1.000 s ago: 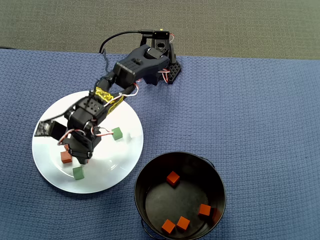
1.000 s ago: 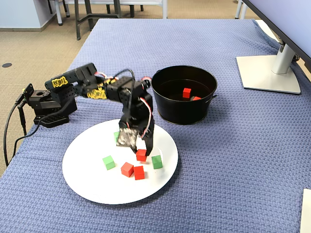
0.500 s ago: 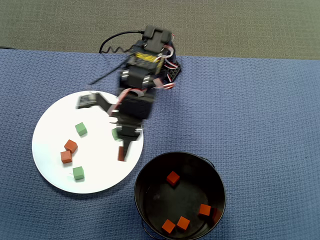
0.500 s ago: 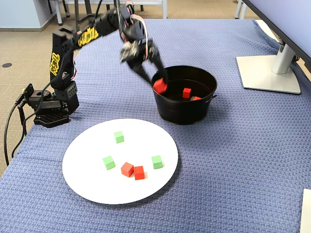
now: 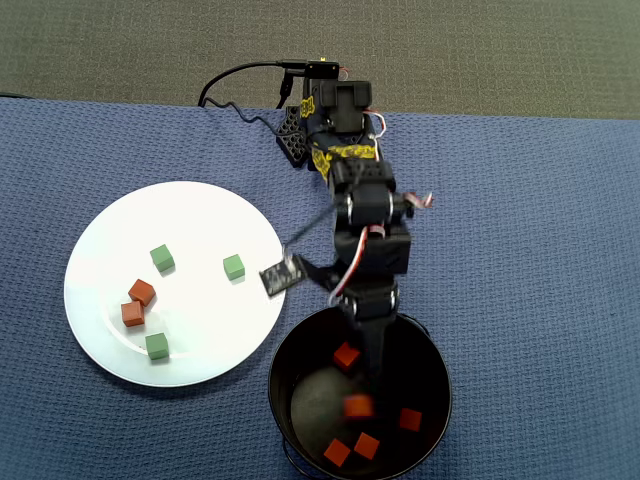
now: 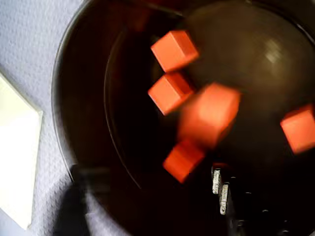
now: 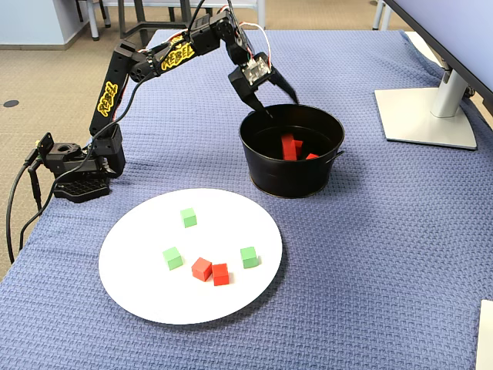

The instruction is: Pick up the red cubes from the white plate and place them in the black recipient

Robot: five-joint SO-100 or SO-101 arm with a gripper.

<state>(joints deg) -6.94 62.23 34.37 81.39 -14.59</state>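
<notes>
The black pot [image 5: 432,352] stands on the blue cloth and holds several red cubes [image 5: 410,419]. One more red cube [image 6: 209,120] shows blurred in mid-air inside the pot [image 6: 88,98]. My gripper [image 5: 368,365] hangs open and empty over the pot's near rim, and its spread fingers also show in the fixed view [image 7: 277,99]. Two red cubes [image 5: 141,292] [image 5: 132,314] lie touching on the white plate [image 5: 190,205]. They also show in the fixed view [image 7: 202,268].
Three green cubes [image 5: 162,258] [image 5: 233,266] [image 5: 156,346] lie on the plate around the red ones. A monitor stand's base [image 7: 424,116] sits at the right in the fixed view. The arm's base [image 7: 77,166] is clamped at the table's left edge there.
</notes>
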